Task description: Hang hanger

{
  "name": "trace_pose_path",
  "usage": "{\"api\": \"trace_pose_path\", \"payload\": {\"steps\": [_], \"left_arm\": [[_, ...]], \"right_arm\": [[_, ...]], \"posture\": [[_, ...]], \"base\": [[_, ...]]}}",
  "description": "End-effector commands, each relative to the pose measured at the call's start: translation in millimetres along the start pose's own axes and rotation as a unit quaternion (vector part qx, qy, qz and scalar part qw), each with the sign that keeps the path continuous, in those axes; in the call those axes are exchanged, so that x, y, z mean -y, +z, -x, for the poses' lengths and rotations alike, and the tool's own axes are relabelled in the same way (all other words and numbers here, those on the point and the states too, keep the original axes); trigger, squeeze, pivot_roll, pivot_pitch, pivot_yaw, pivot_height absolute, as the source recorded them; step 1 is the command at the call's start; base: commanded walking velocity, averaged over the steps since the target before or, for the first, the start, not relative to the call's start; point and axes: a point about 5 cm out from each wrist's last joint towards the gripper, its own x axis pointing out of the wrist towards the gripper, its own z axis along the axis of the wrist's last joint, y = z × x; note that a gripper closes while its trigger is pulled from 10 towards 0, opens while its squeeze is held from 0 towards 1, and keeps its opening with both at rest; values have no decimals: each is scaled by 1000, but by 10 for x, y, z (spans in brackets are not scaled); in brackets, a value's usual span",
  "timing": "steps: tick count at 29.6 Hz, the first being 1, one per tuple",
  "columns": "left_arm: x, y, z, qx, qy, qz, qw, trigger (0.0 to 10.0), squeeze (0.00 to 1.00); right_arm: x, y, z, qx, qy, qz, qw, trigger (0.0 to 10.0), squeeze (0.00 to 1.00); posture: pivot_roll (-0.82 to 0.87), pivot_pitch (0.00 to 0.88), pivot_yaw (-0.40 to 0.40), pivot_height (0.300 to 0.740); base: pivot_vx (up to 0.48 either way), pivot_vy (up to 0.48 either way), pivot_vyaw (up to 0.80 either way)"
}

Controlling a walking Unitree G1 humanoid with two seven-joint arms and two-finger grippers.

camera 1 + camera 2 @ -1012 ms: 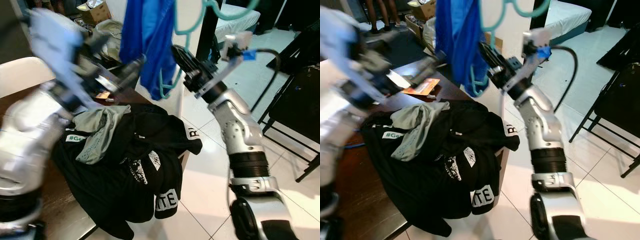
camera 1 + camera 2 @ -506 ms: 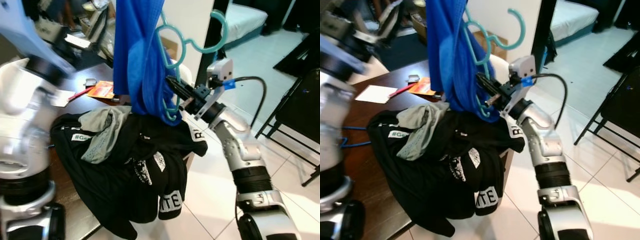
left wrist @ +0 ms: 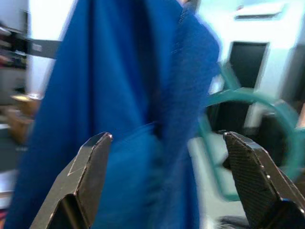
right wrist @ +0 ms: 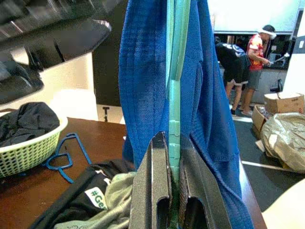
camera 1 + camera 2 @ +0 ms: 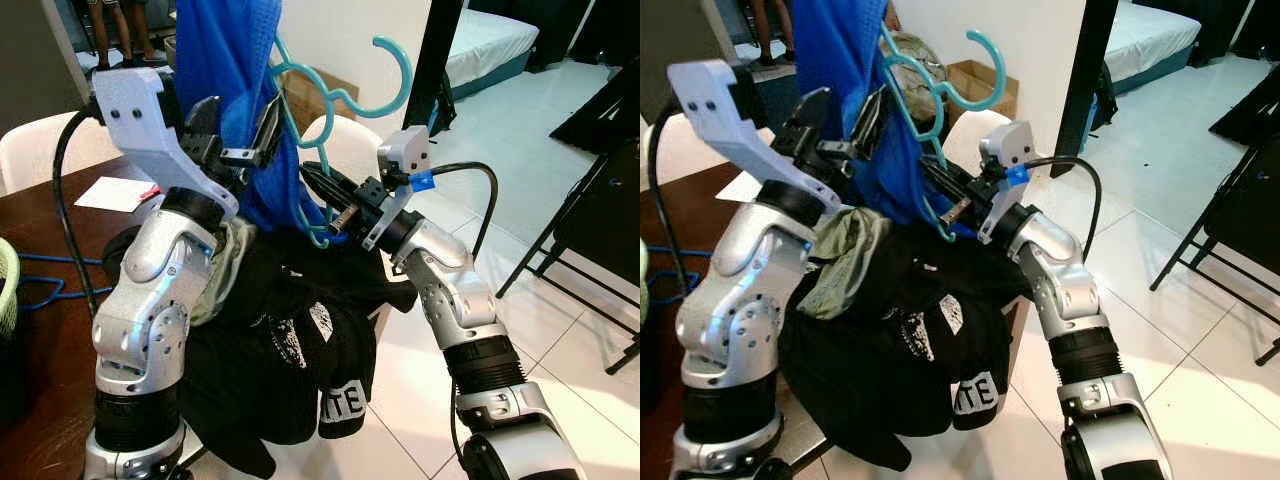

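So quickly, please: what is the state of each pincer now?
Left pincer: open, fingers on either side of the blue garment, not gripping it.
Right pincer: shut on the teal hanger.

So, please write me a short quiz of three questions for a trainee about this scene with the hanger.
1. True or false: the right gripper is shut on the teal hanger.
2. What hangs on the hanger?
A. blue garment
B. black trousers
C. a towel
3. Fill in: the left gripper stands ____ beside the blue garment.

Key: 1 true; 2 A; 3 open.
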Motion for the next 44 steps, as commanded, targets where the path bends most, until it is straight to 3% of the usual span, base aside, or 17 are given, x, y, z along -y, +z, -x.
{"api": "trace_pose_path", "payload": {"steps": [1, 6, 7, 8, 16, 29, 31, 33, 34, 36, 37, 38, 39, 41, 42, 44], "left_arm": [[-24, -15, 12, -1, 10, -21, 1000, 10000, 0], [-30, -25, 11, -1, 25, -20, 999, 10000, 0], [-24, -24, 5, 1, 23, -21, 1000, 6510, 0], [-15, -24, -5, 3, 19, -18, 1000, 0, 0], [-3, -30, -37, 8, 10, -17, 1000, 0, 0], [45, -80, -114, -1, -36, -70, 997, 0, 0], [185, 10, -157, 10, -80, -61, 995, 0, 0], [185, 10, -157, 10, -80, -61, 995, 0, 0], [307, 78, -166, 17, -117, -43, 992, 0, 0], [307, 78, -166, 17, -117, -43, 992, 0, 0], [516, 128, -124, 17, -186, -37, 982, 0, 0], [516, 128, -124, 17, -186, -37, 982, 0, 0], [687, 140, -56, 11, -248, -42, 968, 0, 0], [687, 140, -56, 11, -248, -42, 968, 0, 0], [790, 131, 2, 3, -289, -45, 956, 0, 0], [790, 131, 2, 3, -289, -45, 956, 0, 0]], "right_arm": [[-32, 72, -21, 20, 9, 14, 1000, 10000, 0], [-28, 96, -14, 25, 7, 17, 1000, 10000, 0], [-32, 100, -13, 26, 7, 17, 999, 10000, 0], [-35, 103, -12, 27, 8, 17, 999, 10000, 0], [-43, 115, -7, 30, 8, 16, 999, 10000, 0], [-78, 151, -4, 37, 13, 15, 999, 10000, 0], [-71, 102, -10, 17, 6, 23, 1000, 10000, 0], [-71, 102, -10, 17, 6, 23, 1000, 10000, 0], [-56, 65, -16, 4, -2, 28, 1000, 10000, 0], [-56, 65, -16, 4, -2, 28, 1000, 10000, 0], [-30, 25, -28, -11, -15, 32, 999, 10000, 0], [-30, 25, -28, -11, -15, 32, 999, 10000, 0], [-7, -9, -38, -25, -24, 36, 999, 10000, 0], [-7, -9, -38, -25, -24, 36, 999, 10000, 0], [6, -35, -42, -36, -30, 39, 998, 10000, 0], [6, -35, -42, -36, -30, 39, 998, 10000, 0]], "posture": [[102, 74, -21, 740], [93, 73, -18, 740], [91, 72, -18, 740], [91, 72, -18, 740], [81, 71, -12, 740], [72, 74, -4, 740], [73, 75, -6, 740], [73, 75, -6, 740], [73, 75, -5, 740], [73, 75, -5, 740], [76, 73, -8, 740], [76, 73, -8, 740], [78, 72, -8, 740], [78, 72, -8, 740], [79, 70, -10, 740], [79, 70, -10, 740]], "base": [[0, 0, 0], [0, 0, 0], [0, 0, 0], [0, 0, 0], [0, 0, 0], [0, 0, 0], [0, 0, 0], [0, 0, 0], [0, 0, 0], [0, 0, 0], [0, 0, 0], [0, 0, 0], [0, 0, 0], [0, 0, 0], [0, 0, 0], [0, 0, 0]]}}
